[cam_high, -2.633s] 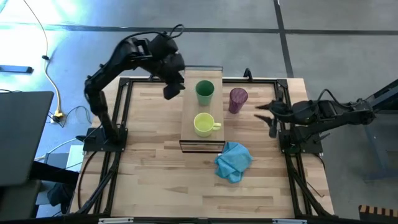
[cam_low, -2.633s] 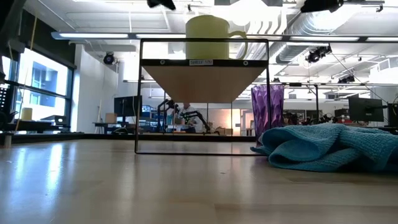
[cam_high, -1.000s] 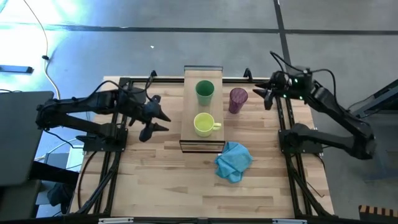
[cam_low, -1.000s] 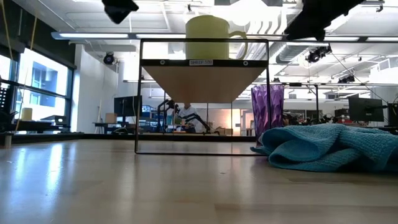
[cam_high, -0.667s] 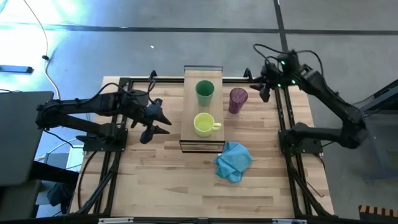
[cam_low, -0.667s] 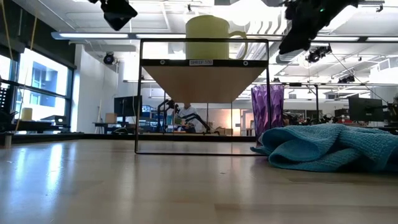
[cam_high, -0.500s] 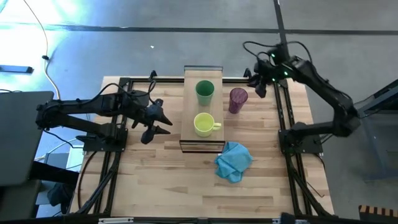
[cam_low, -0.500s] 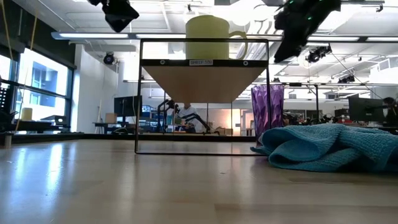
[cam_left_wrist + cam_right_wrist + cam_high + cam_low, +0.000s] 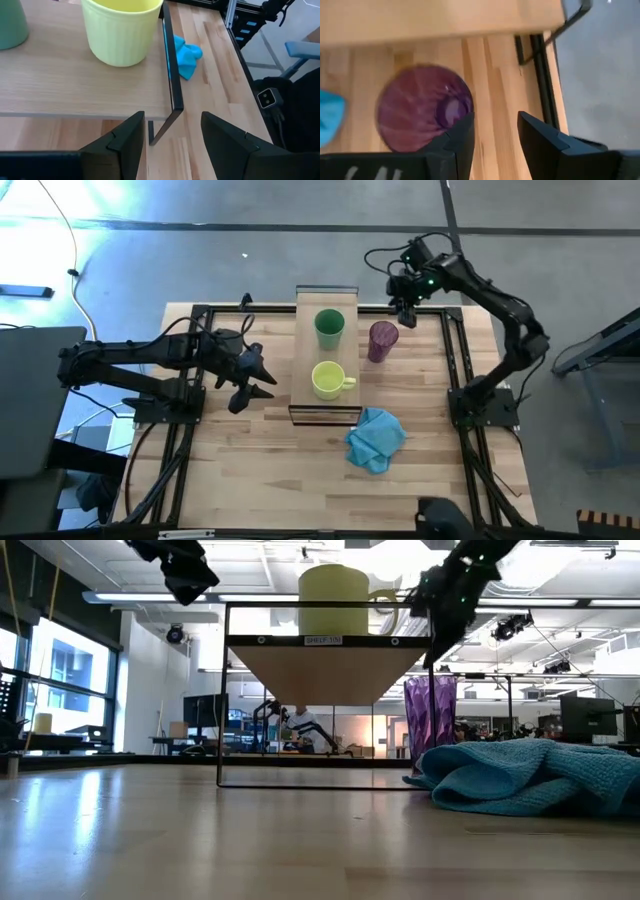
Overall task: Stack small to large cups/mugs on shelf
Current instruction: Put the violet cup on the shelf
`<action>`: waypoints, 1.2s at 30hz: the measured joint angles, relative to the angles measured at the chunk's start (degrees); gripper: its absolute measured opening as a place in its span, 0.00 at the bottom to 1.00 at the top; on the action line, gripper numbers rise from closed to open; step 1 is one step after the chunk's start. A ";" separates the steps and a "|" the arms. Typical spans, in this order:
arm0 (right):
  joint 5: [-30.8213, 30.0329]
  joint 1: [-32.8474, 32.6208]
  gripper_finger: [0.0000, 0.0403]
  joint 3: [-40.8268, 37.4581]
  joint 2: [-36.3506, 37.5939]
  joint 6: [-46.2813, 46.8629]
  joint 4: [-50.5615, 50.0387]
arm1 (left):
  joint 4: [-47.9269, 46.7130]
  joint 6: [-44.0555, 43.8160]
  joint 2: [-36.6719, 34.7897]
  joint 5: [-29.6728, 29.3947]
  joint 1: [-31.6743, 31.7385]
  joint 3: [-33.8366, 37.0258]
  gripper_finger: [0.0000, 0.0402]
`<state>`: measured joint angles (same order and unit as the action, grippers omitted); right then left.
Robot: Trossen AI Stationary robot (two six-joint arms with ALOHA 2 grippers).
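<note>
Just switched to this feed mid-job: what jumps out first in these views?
The right gripper hangs open above the purple tumbler, which stands on the tabletop beside the shelf. On the shelf sit the yellow mug and green cup. The left gripper waits open left of the shelf; a blue cloth lies near its front.

Left arm stretches high across its side, left gripper point(image 9: 258, 380) with fingers about half open. Right arm is arched up and over, right gripper point(image 9: 404, 308) pointing down, fingers apart.
</note>
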<state>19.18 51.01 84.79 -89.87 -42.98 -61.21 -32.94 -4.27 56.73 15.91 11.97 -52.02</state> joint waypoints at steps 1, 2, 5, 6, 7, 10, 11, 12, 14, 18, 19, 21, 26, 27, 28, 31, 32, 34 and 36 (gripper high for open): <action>-0.43 -0.04 0.35 0.00 -0.68 -0.83 -0.48 | -0.03 0.33 0.00 -0.01 0.00 0.06 0.46; -0.61 -0.12 0.35 0.00 -1.25 -1.20 -0.84 | -0.04 0.75 0.00 -0.01 0.00 0.08 0.46; -0.68 -0.42 0.35 0.00 -2.83 -1.40 -1.39 | 0.15 1.64 0.00 -0.03 0.00 0.08 0.46; -0.70 -0.44 0.35 0.00 -3.10 -1.03 -1.38 | 0.21 2.11 0.00 -0.03 0.00 0.08 0.46; -0.62 -0.50 0.35 0.00 -3.22 -0.93 -1.34 | 0.28 2.39 0.00 -0.03 0.00 0.08 0.46; 0.29 -1.01 0.35 0.00 -3.23 -0.58 -1.34 | 0.44 2.78 0.00 -0.06 0.00 0.08 0.46; 0.68 -1.23 0.35 0.00 -3.23 -0.50 -1.37 | 0.48 2.90 0.00 -0.08 0.00 0.08 0.46; 0.88 -1.52 0.35 0.00 -3.23 -0.26 -1.39 | 0.53 2.98 0.00 -0.31 0.00 0.08 0.46; 0.94 -2.07 0.35 0.00 -3.23 0.50 -1.69 | 0.65 3.08 0.00 -0.76 0.00 0.08 0.46; 0.96 -3.67 0.35 0.00 -3.24 0.78 -1.89 | 2.04 3.15 0.00 -1.01 0.00 0.08 0.46; 0.96 -3.91 0.35 0.00 -3.23 0.97 -2.01 | 2.29 3.15 0.00 -1.04 0.00 0.06 0.46; 0.96 -4.29 0.35 0.00 -3.23 1.04 -2.43 | 2.49 3.15 0.00 -1.06 0.00 0.06 0.46; 0.94 -4.53 0.33 -0.32 -3.23 2.43 -2.47 | 2.51 2.53 0.00 -1.02 0.00 0.08 0.46; 0.94 -4.53 0.32 -0.33 -3.24 2.54 -2.42 | 2.51 2.51 0.00 -1.01 0.00 0.07 0.46; 0.94 -4.53 0.31 -0.33 -3.23 2.67 -2.39 | 2.51 2.49 0.00 -1.01 0.00 0.06 0.46; 0.94 -4.52 0.28 -0.33 -3.23 3.18 -2.29 | 2.51 2.32 0.00 -0.99 0.00 0.07 0.46; 0.94 -4.53 0.27 -0.33 -3.38 3.63 -1.96 | 2.51 2.32 0.00 -0.99 0.00 0.08 0.46; 0.83 -4.51 0.26 -0.33 -3.90 4.16 -1.54 | 2.51 2.32 0.00 -0.99 0.00 0.06 0.46; 0.36 -4.51 0.26 -0.33 -4.60 4.19 -1.69 | 2.51 2.29 0.00 -0.95 0.00 0.06 0.46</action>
<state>19.54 46.50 84.47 -94.47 -38.79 -62.90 -30.44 -1.98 56.73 14.96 11.97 -51.96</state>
